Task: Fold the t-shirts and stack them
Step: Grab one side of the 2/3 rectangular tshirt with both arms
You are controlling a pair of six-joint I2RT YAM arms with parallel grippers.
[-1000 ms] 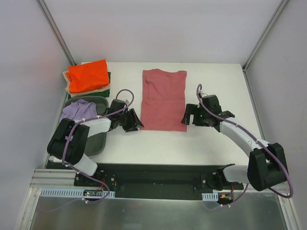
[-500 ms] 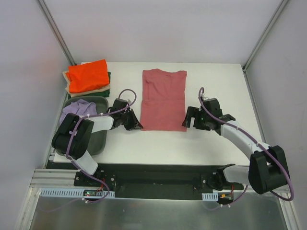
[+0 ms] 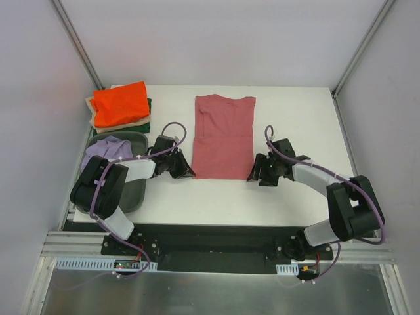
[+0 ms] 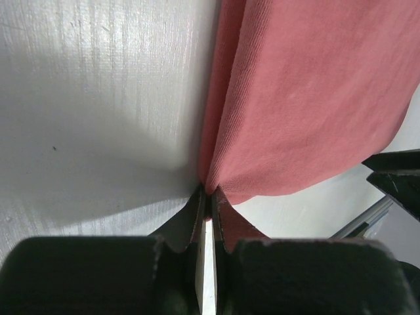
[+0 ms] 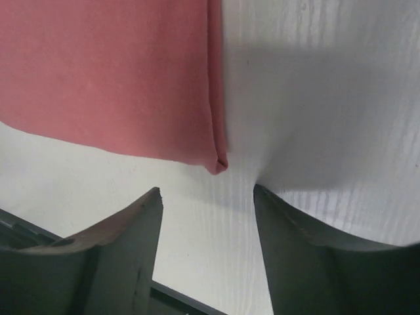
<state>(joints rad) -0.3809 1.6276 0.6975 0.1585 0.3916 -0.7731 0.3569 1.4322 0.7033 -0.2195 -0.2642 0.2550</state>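
A rose-red t-shirt lies flat in the middle of a white tabletop. Its sides are folded in, making a long rectangle, with the collar at the far end and the hem toward the robot. One arm works at each of the two near corners. Judging from this layout, the aim is to lift the hem and carry it toward the collar for a crosswise fold.

At the near left corner, the left fingers are pinched together on the cloth. The wrist view shows the layered edge of the shirt running straight into their tips, with almost no gap between them. At the near right corner, the right fingers are spread wide and low over the tabletop. The folded corner sits just ahead of them, in line with the gap between them, and is not gripped. They would likely need to move forward and close before both corners can rise together.

Further out, at the far left corner of the tabletop, a bright orange t-shirt sits folded on top of a pile. A beige t-shirt and a dark green t-shirt show beneath its edges. This looks like the stack the red one is meant to join. Nearer, a lavender t-shirt lies crumpled in a grey bin beside the left arm, apparently waiting to be folded.
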